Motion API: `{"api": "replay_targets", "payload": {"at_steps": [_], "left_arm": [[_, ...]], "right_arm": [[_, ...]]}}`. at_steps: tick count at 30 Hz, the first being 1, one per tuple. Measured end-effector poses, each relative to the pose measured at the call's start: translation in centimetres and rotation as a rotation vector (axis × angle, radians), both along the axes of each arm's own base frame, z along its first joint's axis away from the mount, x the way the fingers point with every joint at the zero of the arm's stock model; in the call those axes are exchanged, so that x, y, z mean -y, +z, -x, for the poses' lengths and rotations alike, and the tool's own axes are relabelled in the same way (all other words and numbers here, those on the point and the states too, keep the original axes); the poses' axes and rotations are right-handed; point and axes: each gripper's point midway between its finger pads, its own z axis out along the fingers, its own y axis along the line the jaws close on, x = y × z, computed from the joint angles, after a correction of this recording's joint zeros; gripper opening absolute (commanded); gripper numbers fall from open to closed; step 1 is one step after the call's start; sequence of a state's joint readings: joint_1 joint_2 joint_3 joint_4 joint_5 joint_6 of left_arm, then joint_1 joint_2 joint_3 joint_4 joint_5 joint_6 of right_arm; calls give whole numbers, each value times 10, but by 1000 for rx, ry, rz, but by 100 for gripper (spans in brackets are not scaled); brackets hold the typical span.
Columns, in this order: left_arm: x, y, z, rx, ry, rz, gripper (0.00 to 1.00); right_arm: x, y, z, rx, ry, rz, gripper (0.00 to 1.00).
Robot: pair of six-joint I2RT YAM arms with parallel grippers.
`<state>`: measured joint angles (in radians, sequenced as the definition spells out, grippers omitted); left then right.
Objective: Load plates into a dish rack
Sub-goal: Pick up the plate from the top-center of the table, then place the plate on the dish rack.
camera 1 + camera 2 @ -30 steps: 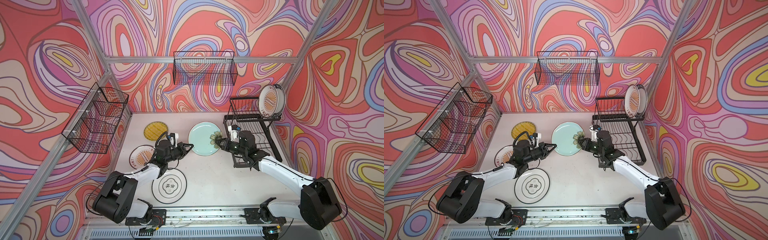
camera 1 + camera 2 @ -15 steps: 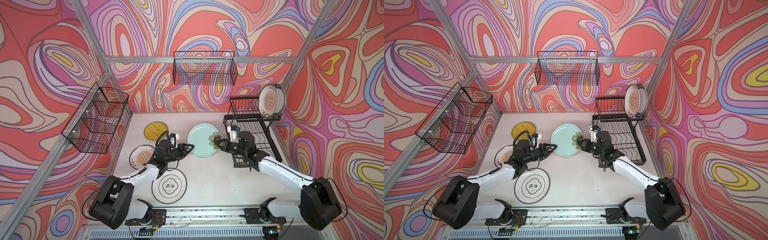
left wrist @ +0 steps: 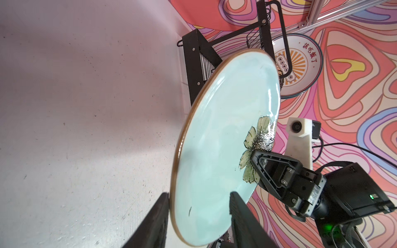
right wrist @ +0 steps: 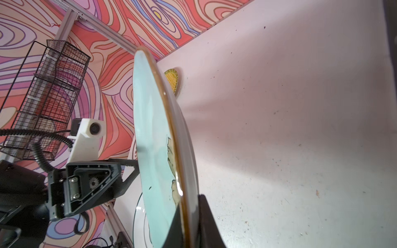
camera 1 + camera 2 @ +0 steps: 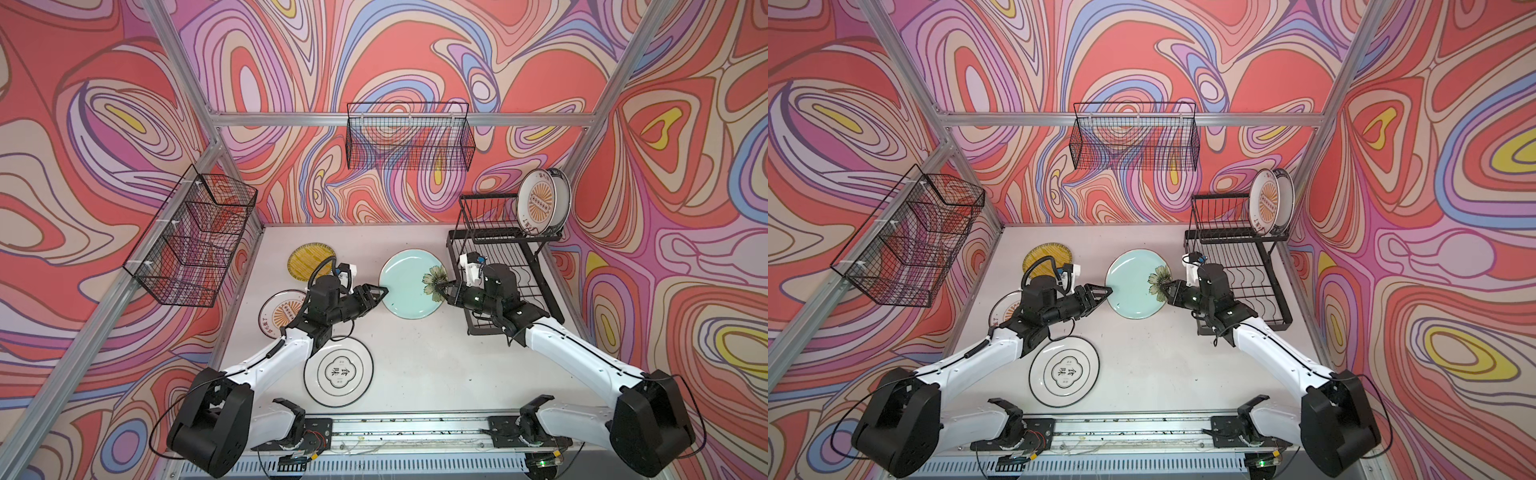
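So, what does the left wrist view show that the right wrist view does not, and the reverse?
Only the left wrist view shows the black wire dish rack and the orange-sunburst round plate standing in it. Only the right wrist view shows the yellow striped round plate on the table and the black mesh wire basket on the wall. Both show the pale green round plate with flower above the white table, the right claw shut on its flower side, and the left claw open at the opposite rim.
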<state>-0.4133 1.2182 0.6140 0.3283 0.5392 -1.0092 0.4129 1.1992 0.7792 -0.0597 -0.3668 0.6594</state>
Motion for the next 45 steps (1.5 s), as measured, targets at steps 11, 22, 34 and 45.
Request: {"api": "replay_targets", "payload": {"at_steps": [11, 22, 34, 45], "left_arm": [[-10, 16, 5, 50, 18, -68, 49], [-13, 12, 9, 40, 13, -93, 49], [-16, 16, 16, 47, 10, -106, 49], [-24, 19, 23, 62, 28, -141, 49]], "right_arm": [[34, 59, -3, 93, -46, 68, 0], [86, 143, -20, 253, -189, 157, 0], [158, 192, -47, 316, -353, 166, 0], [223, 207, -65, 302, -481, 180, 0]]}}
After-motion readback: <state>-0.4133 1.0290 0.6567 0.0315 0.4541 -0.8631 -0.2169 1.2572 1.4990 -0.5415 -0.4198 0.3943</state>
